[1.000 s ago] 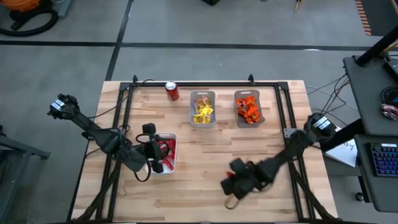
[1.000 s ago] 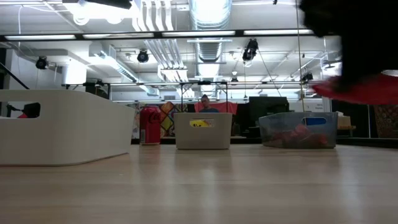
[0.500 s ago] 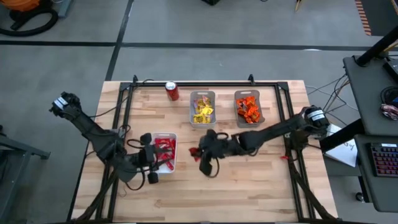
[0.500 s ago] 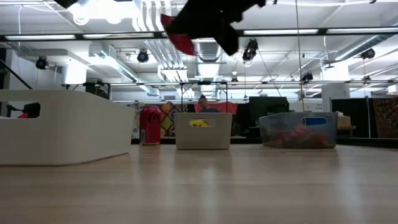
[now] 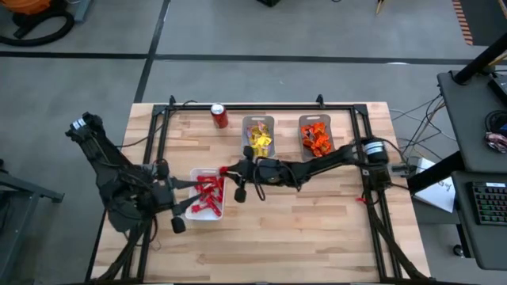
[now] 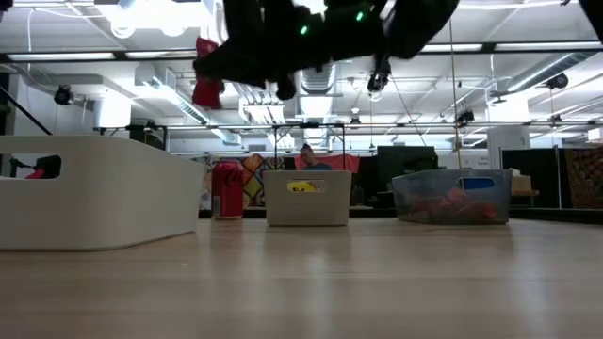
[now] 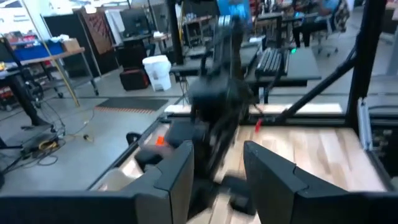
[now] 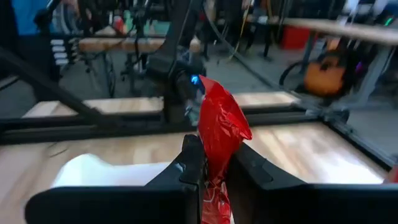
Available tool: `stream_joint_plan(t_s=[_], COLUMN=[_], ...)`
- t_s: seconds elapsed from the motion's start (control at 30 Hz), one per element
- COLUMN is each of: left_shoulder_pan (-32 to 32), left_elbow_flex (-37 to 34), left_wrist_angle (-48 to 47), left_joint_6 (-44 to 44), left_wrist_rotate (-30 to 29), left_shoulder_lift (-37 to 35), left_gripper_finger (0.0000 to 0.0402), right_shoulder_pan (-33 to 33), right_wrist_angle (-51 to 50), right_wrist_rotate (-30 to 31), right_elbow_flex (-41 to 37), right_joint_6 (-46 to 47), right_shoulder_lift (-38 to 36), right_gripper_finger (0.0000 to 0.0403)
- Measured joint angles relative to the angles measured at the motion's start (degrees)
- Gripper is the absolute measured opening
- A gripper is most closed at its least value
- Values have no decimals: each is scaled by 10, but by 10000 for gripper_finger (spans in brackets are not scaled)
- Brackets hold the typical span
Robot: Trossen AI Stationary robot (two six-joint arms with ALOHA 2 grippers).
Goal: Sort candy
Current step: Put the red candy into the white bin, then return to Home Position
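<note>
A red candy packet [image 8: 222, 124] sits in my shut right gripper [image 8: 214, 171], which reaches in from the table's right and hovers at the right rim of the white tray [image 5: 222, 207]. In the high view the right gripper [image 5: 234, 171] carries the packet [image 5: 224, 169]. The tray holds several red packets [image 5: 207, 194]. My left gripper [image 5: 181, 206] is open beside the tray's left side, touching nothing. In its wrist view, the left gripper [image 7: 217, 180] looks toward the right arm. In the low view the packet [image 6: 207, 83] shows high above the table. My right gripper pinches the red packet between its two fingers near one end [image 8: 217, 163]. The fingers [image 8: 189, 163] lie about level, coming from the table's right. The packet is lifted clear, and its crinkled free end [image 8: 227, 112] sticks out past the fingertips over the white tray's right rim.
A grey tray of yellow candy [image 5: 258, 139] and a clear tray of orange candy [image 5: 317, 138] stand at the far side, a red soda can [image 5: 219, 115] to their left. A black frame [image 5: 261, 106] borders the table. Bare wood [image 5: 301, 229] lies near and right.
My right gripper, shut on the red packet, has swung from the table's near right area up and leftward to the white tray's right rim. My left gripper has risen, shifting only a little, and stays at the tray's left side.
</note>
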Motion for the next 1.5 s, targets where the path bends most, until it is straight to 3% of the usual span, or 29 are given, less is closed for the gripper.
stream_joint_plan(t_s=[0.17, 0.5, 0.83, 1.03, 1.27, 1.4, 1.5], left_shoulder_pan=[-13, -15, -15, -14, -12, 10, 52], left_elbow_flex=[16, 15, -11, -41, -116, -178, -234], left_wrist_angle=[0, -36, -70, -80, -72, 11, 131], left_joint_6=[17, 15, 5, -16, -56, -7, 94], left_wrist_rotate=[-5, -5, 21, 37, 63, 106, 200], left_shoulder_lift=[-10, -13, -13, -16, -44, -86, -128], left_gripper_finger=[126, 126, 126, 126, 126, 126, 125], right_shoulder_pan=[-12, -14, -19, -11, 2, -3, -9], right_wrist_angle=[94, 99, 60, -2, -45, -37, -34], right_wrist_rotate=[1, -5, -6, -6, -43, -76, -80], right_elbow_flex=[31, 87, 86, 81, 7, -63, -108], right_joint_6=[-26, -36, -11, -34, -66, -73, -93], right_shoulder_lift=[81, 159, 156, 122, 25, -42, -88], right_gripper_finger=[38, 46, 172, 213, 210, 205, 205])
